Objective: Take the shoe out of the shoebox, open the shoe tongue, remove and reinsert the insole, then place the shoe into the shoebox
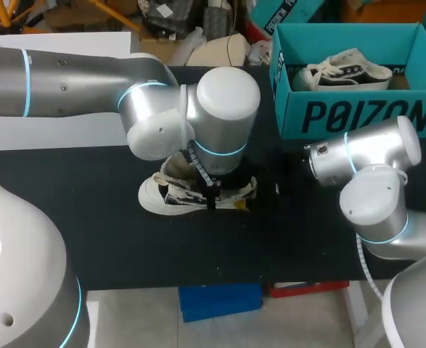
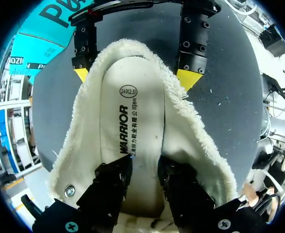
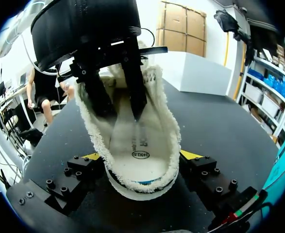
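Head view: shoe (image 1: pixel 198 190) out on the worktop (image 1: pixel 89 217), both pincers at it

Stands upright mid-worktop, apart from the teal shoebox (image 1: pixel 358 109). Clamped at the heel by the right pincer (image 3: pixel 141 160), yellow tips (image 3: pixel 191 154) pressed to both fleecy sides. Entered from above by the left pincer (image 2: pixel 144 177), down on the white insole (image 2: pixel 132 126); cannot tell whether gripping it. Second shoe (image 1: pixel 347 72) inside the shoebox.

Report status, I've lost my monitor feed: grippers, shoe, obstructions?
Right gripper shut on shoe heel. Left gripper inside shoe, on insole; grip unclear. Second shoe lies in shoebox.
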You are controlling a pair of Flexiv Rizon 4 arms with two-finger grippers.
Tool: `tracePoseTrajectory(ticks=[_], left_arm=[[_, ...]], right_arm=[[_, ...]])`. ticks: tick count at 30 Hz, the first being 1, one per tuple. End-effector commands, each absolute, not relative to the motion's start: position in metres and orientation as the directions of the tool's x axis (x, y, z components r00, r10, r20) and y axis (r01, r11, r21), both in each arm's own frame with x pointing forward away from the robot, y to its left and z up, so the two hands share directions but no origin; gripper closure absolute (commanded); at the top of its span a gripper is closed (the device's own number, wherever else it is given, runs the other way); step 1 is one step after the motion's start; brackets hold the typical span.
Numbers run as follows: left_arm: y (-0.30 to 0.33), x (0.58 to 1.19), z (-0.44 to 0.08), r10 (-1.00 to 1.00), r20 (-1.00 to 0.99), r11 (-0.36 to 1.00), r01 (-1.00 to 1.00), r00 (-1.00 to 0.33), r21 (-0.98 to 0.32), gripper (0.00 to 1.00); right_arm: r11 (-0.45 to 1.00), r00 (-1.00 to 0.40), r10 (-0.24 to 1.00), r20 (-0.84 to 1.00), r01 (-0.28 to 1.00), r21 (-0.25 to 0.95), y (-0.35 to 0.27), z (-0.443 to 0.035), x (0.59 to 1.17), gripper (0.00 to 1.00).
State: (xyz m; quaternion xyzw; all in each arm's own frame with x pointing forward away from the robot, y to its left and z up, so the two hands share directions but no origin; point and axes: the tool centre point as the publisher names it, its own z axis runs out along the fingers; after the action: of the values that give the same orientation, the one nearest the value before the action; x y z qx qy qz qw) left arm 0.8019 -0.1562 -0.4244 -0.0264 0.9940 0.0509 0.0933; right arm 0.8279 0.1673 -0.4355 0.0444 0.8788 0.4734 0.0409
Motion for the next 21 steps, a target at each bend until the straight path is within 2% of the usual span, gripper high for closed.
tracePoseTrajectory(ticks=[1, 8, 21], left_arm=[[-0.153, 0.805, -0.506, -0.034, -0.255, 0.991, -0.065, -0.966, 0.115, 0.63], [-0.143, 0.823, -0.514, -0.035, -0.315, 0.987, -0.081, -0.948, 0.135, 0.64], [-0.133, 0.847, -0.502, -0.078, -0.395, 0.988, -0.123, -0.916, 0.089, 0.65]], right_arm=[[0.548, -0.993, 0.118, -0.028, 0.042, 0.835, 0.169, -0.435, 0.83, 1.0], [0.548, -0.993, 0.118, -0.028, 0.042, 0.835, 0.169, -0.435, 0.83, 1.0], [0.548, -0.993, 0.118, -0.028, 0.042, 0.835, 0.169, -0.435, 0.83, 1.0]])
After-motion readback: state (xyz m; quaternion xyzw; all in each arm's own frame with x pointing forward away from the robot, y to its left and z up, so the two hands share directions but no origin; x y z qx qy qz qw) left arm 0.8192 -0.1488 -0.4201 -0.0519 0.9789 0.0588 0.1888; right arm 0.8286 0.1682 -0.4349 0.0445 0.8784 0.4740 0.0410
